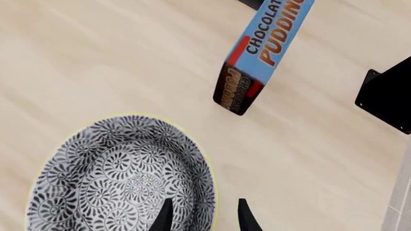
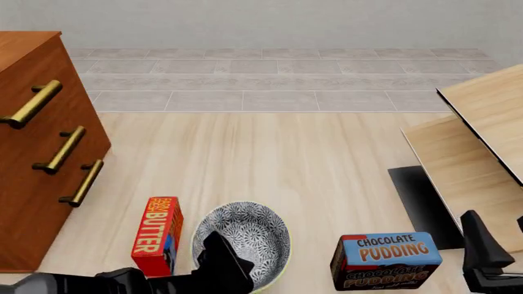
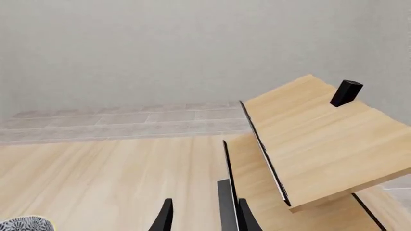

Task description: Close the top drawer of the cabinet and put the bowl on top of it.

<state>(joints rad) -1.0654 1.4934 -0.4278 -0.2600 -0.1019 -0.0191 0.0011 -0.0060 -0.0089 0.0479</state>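
- I am judging the drawer step finished: the top drawer is sitting flush in the cabinet, like the two below it, so the bowl is the step in hand.
- The bowl is resting on the table, between the butter box and the pudding box, well apart from the cabinet.
- I am holding the left hand over the bowl's rim, fingers parted either side of it, gripping nothing.
- The right hand is idling, part open and empty.
- Next I am planning to pinch the rim, then lift.
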